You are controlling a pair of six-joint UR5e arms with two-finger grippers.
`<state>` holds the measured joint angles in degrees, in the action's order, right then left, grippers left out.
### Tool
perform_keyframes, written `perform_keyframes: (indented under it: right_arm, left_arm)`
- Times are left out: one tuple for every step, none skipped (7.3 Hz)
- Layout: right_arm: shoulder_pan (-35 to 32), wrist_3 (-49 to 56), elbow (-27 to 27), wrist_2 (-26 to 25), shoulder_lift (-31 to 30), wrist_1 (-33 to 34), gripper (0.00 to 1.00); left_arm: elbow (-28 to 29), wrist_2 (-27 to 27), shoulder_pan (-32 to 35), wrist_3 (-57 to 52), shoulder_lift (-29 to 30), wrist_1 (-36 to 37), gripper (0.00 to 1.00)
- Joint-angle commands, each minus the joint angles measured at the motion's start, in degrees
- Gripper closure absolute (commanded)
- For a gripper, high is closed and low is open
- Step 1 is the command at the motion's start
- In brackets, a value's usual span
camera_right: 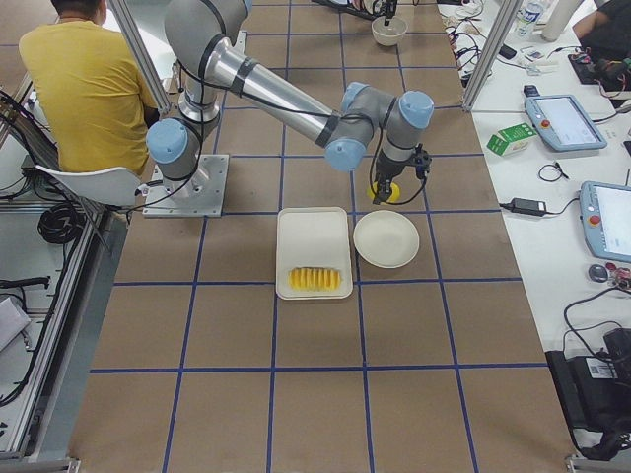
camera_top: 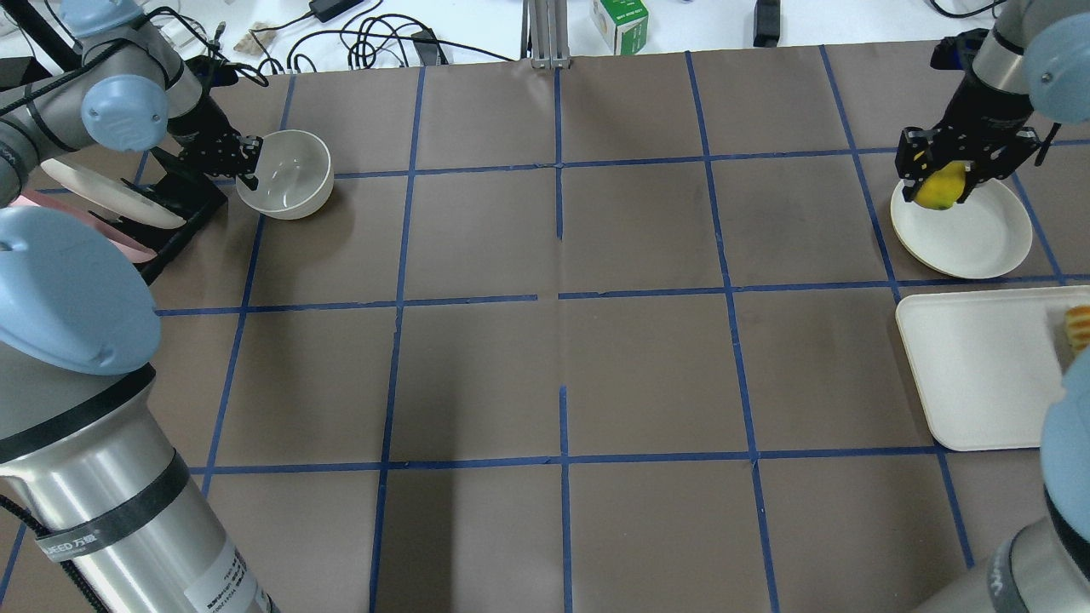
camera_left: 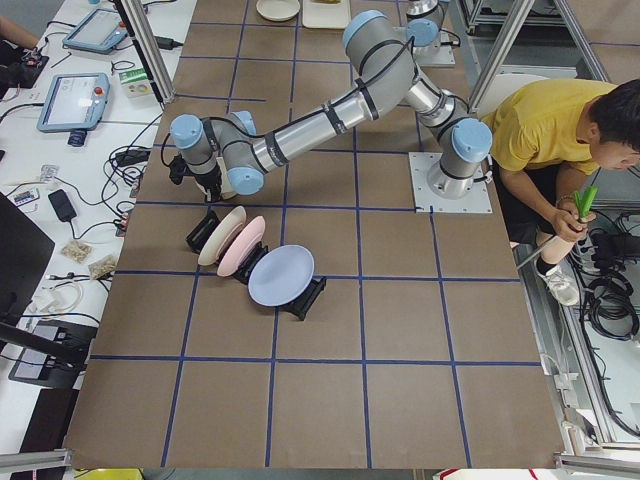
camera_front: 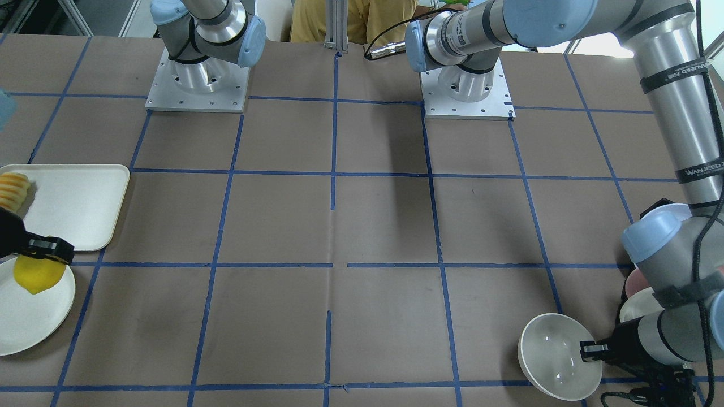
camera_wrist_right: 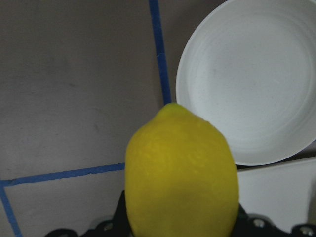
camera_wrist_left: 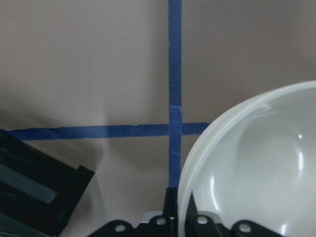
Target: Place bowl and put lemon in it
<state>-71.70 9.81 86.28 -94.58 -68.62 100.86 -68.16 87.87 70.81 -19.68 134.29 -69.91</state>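
My left gripper (camera_top: 249,163) is shut on the left rim of the deep off-white bowl (camera_top: 288,173) at the table's far left, beside the black dish rack. The bowl (camera_front: 557,356) looks tilted; I cannot tell whether it touches the table. The left wrist view shows its glossy inside (camera_wrist_left: 261,173) with the rim between the fingers. My right gripper (camera_top: 937,173) is shut on the yellow lemon (camera_top: 940,186) and holds it above the far edge of the flat off-white plate (camera_top: 971,234). The lemon (camera_wrist_right: 180,173) fills the right wrist view, with the plate (camera_wrist_right: 252,84) below it.
A white tray (camera_top: 979,366) with a ridged golden bread roll (camera_top: 1080,328) lies near the plate. A black rack (camera_left: 205,232) holds an off-white plate (camera_left: 222,236), a pink plate (camera_left: 243,245) and a blue plate (camera_left: 281,275). A person in yellow (camera_left: 560,120) sits behind the robot.
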Motion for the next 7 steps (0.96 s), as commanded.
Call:
perform_keyframes:
  right_arm:
    - [-5.1, -7.6, 0.2, 1.1, -2.0, -2.1, 1.00]
    - [-5.6, -8.5, 0.4, 1.1, -2.6, -2.2, 1.00]
    - [-6.0, -8.6, 0.4, 2.5, -2.6, -3.6, 1.00]
    - [-6.2, -8.7, 0.1, 5.2, -2.8, -3.7, 1.00]
    - [-6.3, -9.4, 0.3, 5.3, -3.7, -3.7, 1.00]
    - [-6.7, -11.0, 0.5, 5.4, -3.9, -4.2, 1.00]
    - [-7.7, -11.6, 0.9, 5.4, -4.0, -4.6, 1.00]
  left_arm:
    - [0.5, -0.3, 1.1, 0.8, -1.6, -2.7, 1.00]
    - [0.4, -1.4, 4.1, 3.1, -3.9, -5.7, 1.00]
    - [-0.2, -2.7, 8.3, 7.9, -6.0, -7.0, 1.00]
    - [-1.9, -3.8, 13.6, 12.9, -7.9, -7.4, 1.00]
    - [-5.9, -5.4, 18.1, 17.0, -10.1, -6.6, 1.00]
    - [-9.7, -5.3, 21.2, 22.9, -12.4, -6.4, 1.00]
    - [-13.3, -5.3, 23.6, 26.9, -14.0, -5.4, 1.00]
